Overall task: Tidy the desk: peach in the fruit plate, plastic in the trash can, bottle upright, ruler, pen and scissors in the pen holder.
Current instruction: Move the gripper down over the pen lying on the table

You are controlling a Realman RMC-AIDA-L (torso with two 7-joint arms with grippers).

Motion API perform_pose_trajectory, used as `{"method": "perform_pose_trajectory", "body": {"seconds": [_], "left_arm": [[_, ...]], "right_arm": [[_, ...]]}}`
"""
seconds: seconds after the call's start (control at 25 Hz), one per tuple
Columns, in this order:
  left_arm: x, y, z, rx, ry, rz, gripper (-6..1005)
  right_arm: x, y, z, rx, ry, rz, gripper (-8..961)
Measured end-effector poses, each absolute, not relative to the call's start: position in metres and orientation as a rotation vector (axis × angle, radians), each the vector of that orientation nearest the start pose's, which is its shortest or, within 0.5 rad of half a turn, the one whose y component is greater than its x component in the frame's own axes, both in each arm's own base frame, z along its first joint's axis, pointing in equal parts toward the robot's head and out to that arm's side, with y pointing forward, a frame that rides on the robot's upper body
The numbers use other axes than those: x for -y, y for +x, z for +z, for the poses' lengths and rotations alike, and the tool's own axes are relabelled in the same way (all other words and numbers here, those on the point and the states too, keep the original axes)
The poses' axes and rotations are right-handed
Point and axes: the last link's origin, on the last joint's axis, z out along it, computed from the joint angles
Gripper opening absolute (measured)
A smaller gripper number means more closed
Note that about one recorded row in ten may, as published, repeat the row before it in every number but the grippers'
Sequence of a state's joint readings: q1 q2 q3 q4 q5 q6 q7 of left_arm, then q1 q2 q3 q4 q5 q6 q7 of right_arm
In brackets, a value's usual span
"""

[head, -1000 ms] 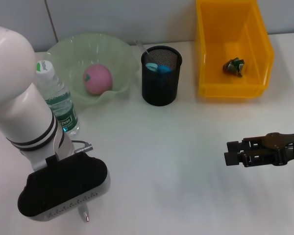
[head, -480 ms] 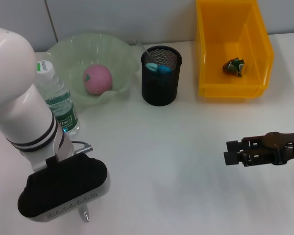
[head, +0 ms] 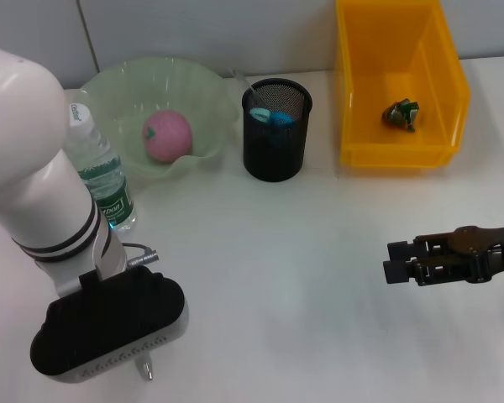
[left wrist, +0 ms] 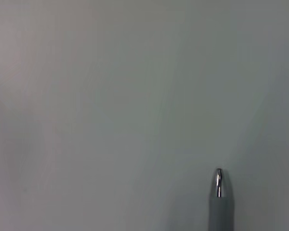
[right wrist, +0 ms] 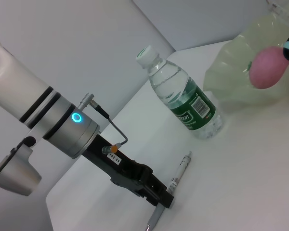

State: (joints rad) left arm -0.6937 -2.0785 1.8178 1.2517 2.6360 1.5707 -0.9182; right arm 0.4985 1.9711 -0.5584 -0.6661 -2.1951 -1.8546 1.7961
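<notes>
My left gripper (right wrist: 163,198) is part open around the pen (right wrist: 179,171), low at the table's near left. The pen's grey tip (head: 143,368) pokes out below the black wrist block and shows over the white table in the left wrist view (left wrist: 218,192). The bottle (head: 101,180) stands upright beside the green fruit plate (head: 210,84), which holds the pink peach (head: 167,136). Blue scissors handles (head: 269,115) and a clear ruler (head: 239,81) stick out of the black mesh pen holder (head: 273,155). Crumpled plastic (head: 401,113) lies in the yellow trash can (head: 395,155). My right gripper (head: 393,260) hovers open at the right.
My big white left arm (head: 34,168) fills the near left and hides the table under it. The white table (head: 277,269) stretches between the two arms. A grey wall backs the desk.
The left wrist has shifted very slightly with the pen not yet gripped. The right arm and all objects stay where they were.
</notes>
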Motion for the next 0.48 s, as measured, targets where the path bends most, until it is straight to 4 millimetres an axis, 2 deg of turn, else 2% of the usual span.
{"method": "perform_pose_trajectory", "body": {"seconds": [0.48], "left_arm": [[-0.3197,-0.1687,-0.0678,-2.037,-2.678,1.073,338]], "right_arm": [[-0.2917,0.291,0.0467,-1.277,-2.789,0.667,676]]}}
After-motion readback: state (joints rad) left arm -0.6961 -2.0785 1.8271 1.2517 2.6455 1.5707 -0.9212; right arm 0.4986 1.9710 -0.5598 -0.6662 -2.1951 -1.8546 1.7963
